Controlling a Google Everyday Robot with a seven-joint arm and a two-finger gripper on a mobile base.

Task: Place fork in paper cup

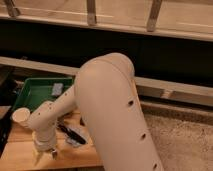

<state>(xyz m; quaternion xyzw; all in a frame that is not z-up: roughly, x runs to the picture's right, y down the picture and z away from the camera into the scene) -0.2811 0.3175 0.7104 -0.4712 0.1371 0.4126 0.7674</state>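
"Pincer first: where does it sit?"
"Low at the left, pointing down over the wooden surface, with its fingers spread. Whether they touch anything cannot be told."
"And the fork?"
"It cannot be made out; the arm hides much of the surface. The cup stands upright near the surface's left edge, just up-left of the pincer and apart from it."
"Around them?"
"A black utensil lies right of the pincer. A green tray behind holds a grey block."
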